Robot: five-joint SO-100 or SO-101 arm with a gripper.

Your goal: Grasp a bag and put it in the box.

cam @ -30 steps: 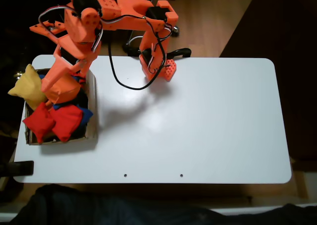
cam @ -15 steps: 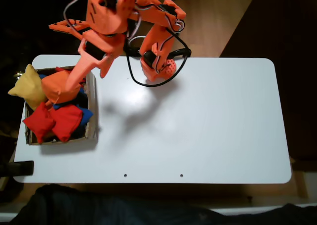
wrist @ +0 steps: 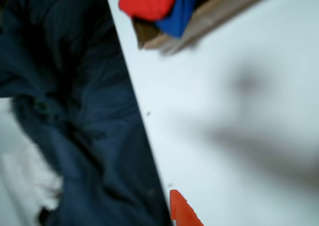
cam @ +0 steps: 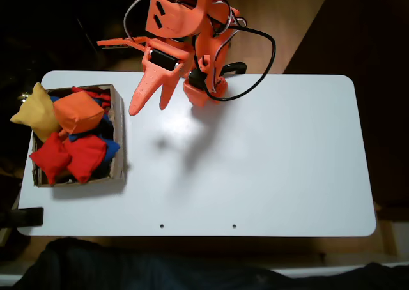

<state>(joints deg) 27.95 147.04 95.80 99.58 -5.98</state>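
The orange bag (cam: 78, 111) lies in the brown cardboard box (cam: 119, 143) at the table's left end, on top of other beanbags near the box's far side. In the fixed view my orange gripper (cam: 149, 109) hangs over the white table just right of the box. It is open, and nothing sits between its two pointed fingers. In the wrist view one orange fingertip (wrist: 182, 213) pokes in at the bottom edge, and a corner of the box (wrist: 199, 24) shows at the top.
A yellow beanbag (cam: 35, 114) droops over the box's left wall. Red beanbags (cam: 67, 156) and blue ones fill its near half. The white table (cam: 255, 162) stretches bare to the right. Dark blue cloth (wrist: 75, 111) lies beyond the table's front edge.
The gripper has let go of the orange bag, which stays in the box. The arm has swung right and back toward its base, away from the box.
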